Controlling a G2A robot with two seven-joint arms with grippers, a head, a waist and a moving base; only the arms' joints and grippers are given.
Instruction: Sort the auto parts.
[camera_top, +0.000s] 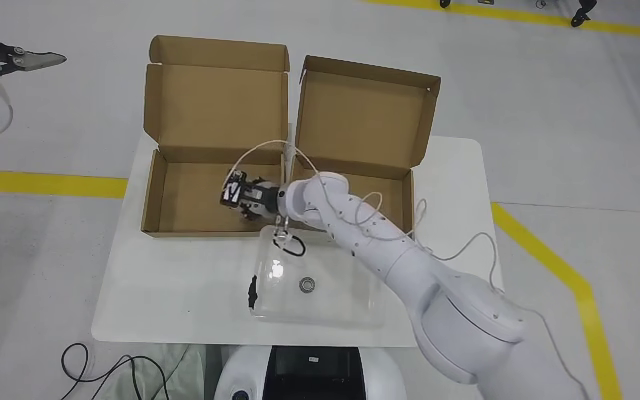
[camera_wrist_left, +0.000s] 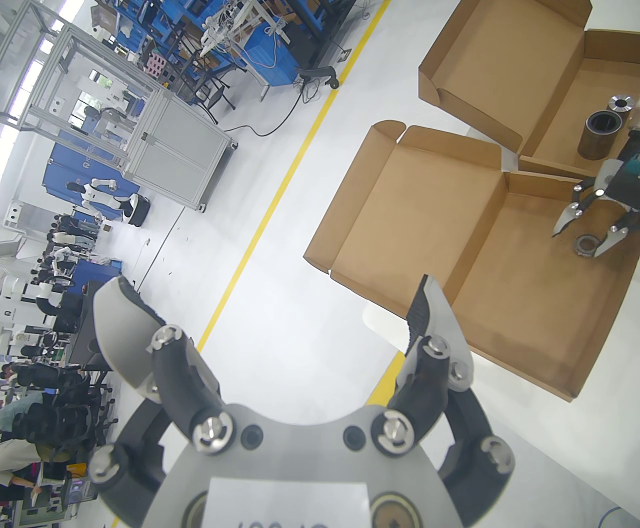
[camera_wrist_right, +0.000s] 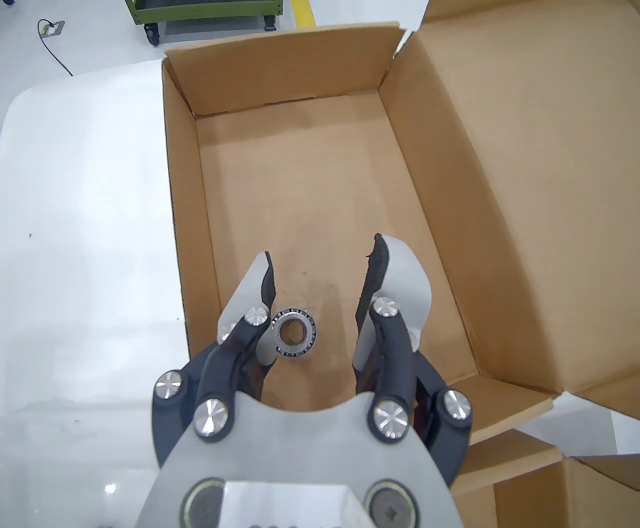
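Table (camera_top: 130, 290) white; right gripper (camera_wrist_right: 324, 250) part open, arm stretched across, over left box (camera_wrist_right: 310, 175); bearing (camera_wrist_right: 294, 339) on box floor well below fingers (camera_wrist_right: 250, 295); left gripper (camera_wrist_left: 272, 287) open, empty, held high.

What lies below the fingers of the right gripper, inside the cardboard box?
A metal bearing ring lies there on the floor of the box, well below the fingers of the part-open right gripper; the right wrist view shows it.

No readable text, labels, numbers or signs
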